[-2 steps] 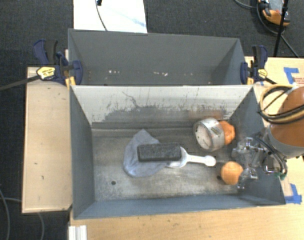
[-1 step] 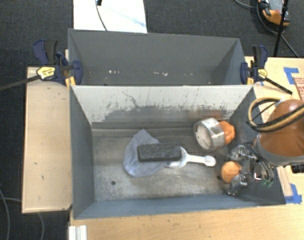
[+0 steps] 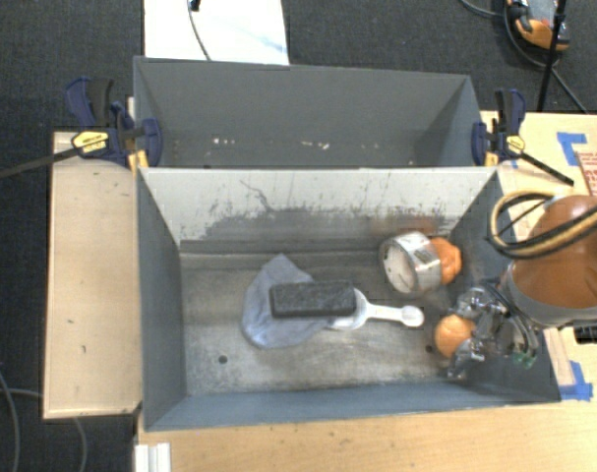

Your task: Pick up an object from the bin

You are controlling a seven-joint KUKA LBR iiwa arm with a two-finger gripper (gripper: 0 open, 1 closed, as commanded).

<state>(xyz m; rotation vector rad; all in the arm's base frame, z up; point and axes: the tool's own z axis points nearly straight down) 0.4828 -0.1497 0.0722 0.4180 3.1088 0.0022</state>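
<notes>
The end effector (image 3: pixel 475 334), open or closed I cannot tell, sits beside a small round orange ball (image 3: pixel 449 332) in the lower-right corner of the grey metal bin (image 3: pixel 278 377).

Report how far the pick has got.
Done: the gripper is down in the bin's lower right corner, beside a small orange ball. In hand: no grip on it is visible yet. Left: grasp and lift out. The dark block and silver tin lie apart, mid-bin.
</notes>
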